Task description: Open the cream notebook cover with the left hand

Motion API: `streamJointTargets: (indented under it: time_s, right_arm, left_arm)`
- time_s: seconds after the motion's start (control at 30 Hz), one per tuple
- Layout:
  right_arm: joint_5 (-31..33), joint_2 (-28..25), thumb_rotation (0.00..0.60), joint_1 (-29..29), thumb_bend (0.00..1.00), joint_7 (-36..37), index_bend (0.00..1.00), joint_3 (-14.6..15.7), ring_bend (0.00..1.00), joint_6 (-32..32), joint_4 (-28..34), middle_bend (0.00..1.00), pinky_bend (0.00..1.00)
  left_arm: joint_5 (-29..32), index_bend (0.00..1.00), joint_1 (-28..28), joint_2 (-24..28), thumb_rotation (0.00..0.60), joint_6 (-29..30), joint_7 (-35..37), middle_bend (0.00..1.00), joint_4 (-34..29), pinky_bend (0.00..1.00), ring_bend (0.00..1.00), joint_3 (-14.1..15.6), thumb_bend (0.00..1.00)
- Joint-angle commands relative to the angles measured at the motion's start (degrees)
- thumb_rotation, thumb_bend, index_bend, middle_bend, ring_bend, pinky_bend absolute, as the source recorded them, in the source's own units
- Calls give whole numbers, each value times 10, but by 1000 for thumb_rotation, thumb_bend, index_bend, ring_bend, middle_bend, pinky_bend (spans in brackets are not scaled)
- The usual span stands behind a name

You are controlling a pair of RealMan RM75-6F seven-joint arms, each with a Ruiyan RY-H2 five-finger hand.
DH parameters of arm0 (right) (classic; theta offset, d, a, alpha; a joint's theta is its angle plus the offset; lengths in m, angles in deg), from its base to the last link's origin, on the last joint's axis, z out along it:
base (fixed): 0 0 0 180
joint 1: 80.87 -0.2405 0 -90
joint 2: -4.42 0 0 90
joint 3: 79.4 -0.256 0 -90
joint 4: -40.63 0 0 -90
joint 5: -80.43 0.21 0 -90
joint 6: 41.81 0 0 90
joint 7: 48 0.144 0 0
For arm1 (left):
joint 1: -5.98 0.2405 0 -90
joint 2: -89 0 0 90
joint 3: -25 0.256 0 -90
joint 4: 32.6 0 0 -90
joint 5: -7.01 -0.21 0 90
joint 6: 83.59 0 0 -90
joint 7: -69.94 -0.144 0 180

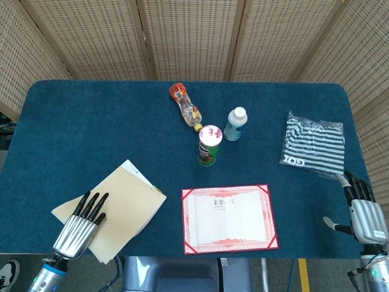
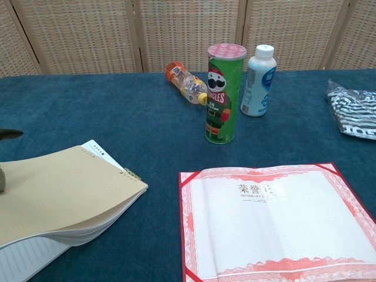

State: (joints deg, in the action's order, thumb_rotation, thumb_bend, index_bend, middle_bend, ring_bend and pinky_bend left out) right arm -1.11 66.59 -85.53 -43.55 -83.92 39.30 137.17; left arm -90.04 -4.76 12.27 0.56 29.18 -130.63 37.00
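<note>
The cream notebook (image 1: 124,198) lies at the table's front left, spiral edge to the right. In the chest view its cover (image 2: 64,188) and some pages stand raised off a lined page (image 2: 23,264) beneath. My left hand (image 1: 78,226) lies over the cover's near-left edge with fingers stretched forward and seems to hold it up; only a dark fingertip (image 2: 9,134) shows at the chest view's left border. My right hand (image 1: 363,213) hovers at the front right corner, fingers apart, holding nothing.
A green chip can (image 1: 208,146) stands mid-table beside a white bottle (image 1: 236,124). A yellow-capped bottle (image 1: 186,107) lies behind them. A red-bordered certificate (image 1: 230,218) sits right of the notebook. A striped garment in a bag (image 1: 313,143) lies at the right.
</note>
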Motion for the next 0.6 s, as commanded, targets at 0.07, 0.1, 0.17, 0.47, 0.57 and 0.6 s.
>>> streamJointTargets:
  time_s: [0.07,0.1,0.17,0.47,0.57,0.6]
  right_arm:
    - [0,0,600,0,52,-1,30,0,0,0,1,0,0]
    - [0,0,600,0,53,-1,30,0,0,0,1,0,0]
    - [1,0,600,0,52,-2,30,0,0,1,0,0,0]
    - [2,0,600,0,51,-2,30,-1,0,0,0,0,0]
    - [1,1,600,0,50,-3,30,-1,0,0,0,0,0]
    - [0,1,600,0,52,-4,30,0,0,1,0,0,0]
  left_arm:
    - [-9,824,12,12,600,9,13,0,9,0,0,4,688]
    - [-13,824,15,15,600,11,15,0,11,0,0,6,688]
    - [-22,824,20,21,600,15,20,0,13,0,0,9,688]
    - [-44,824,41,37,600,28,44,0,24,0,0,16,689]
    - [-43,824,39,35,600,27,51,0,24,0,0,3,688]
    - [-44,824,37,34,600,25,53,0,23,0,0,-2,688]
